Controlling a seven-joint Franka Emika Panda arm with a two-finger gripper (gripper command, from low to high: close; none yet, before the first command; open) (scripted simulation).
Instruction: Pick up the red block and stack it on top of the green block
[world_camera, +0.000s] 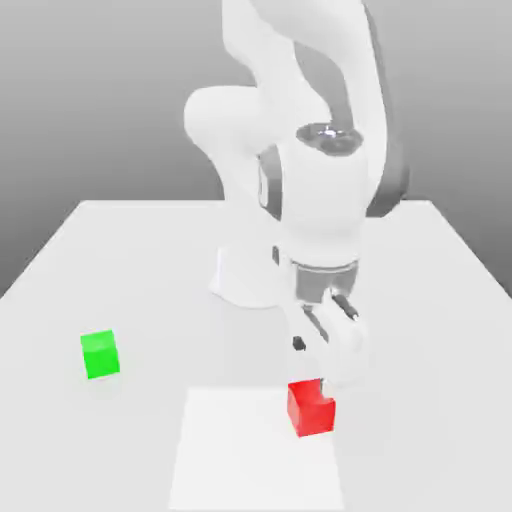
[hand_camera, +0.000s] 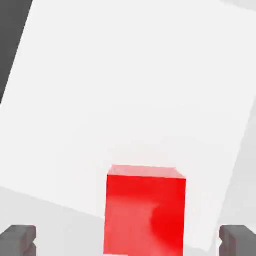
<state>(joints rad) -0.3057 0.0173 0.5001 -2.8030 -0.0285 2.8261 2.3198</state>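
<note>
The red block (world_camera: 311, 408) rests on the white table near its front, right of centre in the exterior view. My gripper (world_camera: 318, 362) hangs just above and slightly behind it, open, with nothing held. In the hand view the red block (hand_camera: 145, 210) sits between the two dark fingertips (hand_camera: 19, 239), which stand wide apart on either side of it. The green block (world_camera: 100, 354) sits alone on the table, well off toward the exterior view's left.
A brighter white rectangular patch (world_camera: 255, 450) lies on the table (world_camera: 130, 260) under and in front of the red block. The arm's white base (world_camera: 245, 275) stands behind the gripper near the table's middle.
</note>
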